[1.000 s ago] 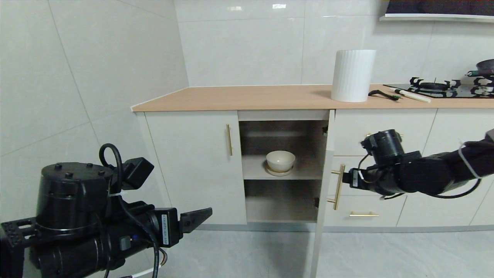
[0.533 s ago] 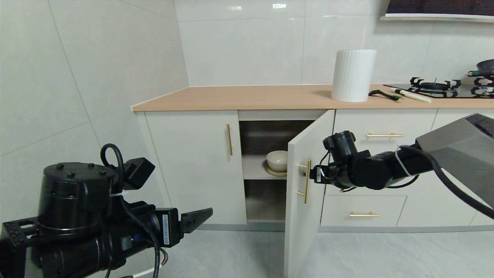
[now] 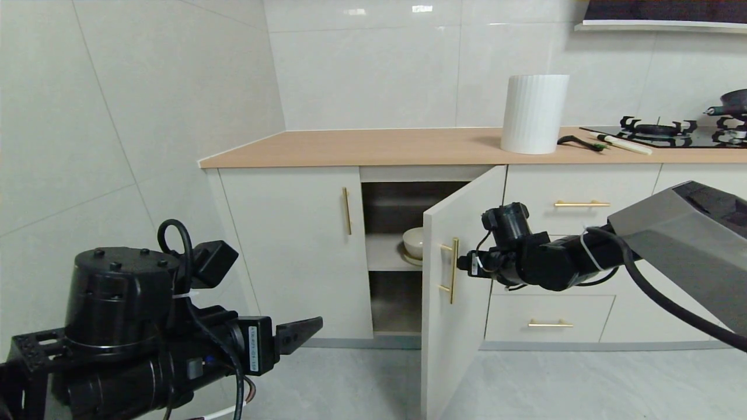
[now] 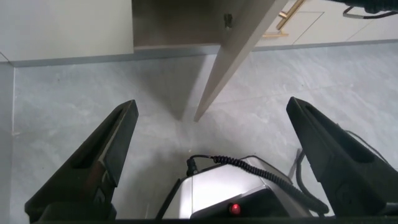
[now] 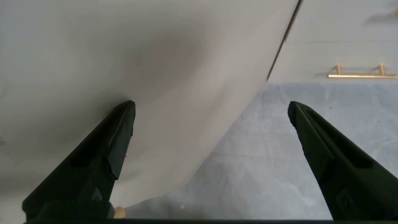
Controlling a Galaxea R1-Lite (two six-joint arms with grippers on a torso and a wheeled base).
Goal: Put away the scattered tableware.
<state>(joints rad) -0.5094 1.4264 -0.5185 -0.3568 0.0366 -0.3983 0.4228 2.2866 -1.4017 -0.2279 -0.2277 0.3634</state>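
You're looking at an off-white cabinet door [image 3: 456,350] wearing a brass-gold handle [image 3: 452,269], and a bowl [image 3: 413,242] showing cream. The countertop [image 3: 379,146] is showing a light wood tone, while the canister [image 3: 534,114] is showing white with fine vertical ribbing.

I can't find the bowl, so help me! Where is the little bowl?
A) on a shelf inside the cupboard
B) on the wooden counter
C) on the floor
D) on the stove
A: the bowl sits on the shelf inside the cupboard, half hidden behind the partly open door.
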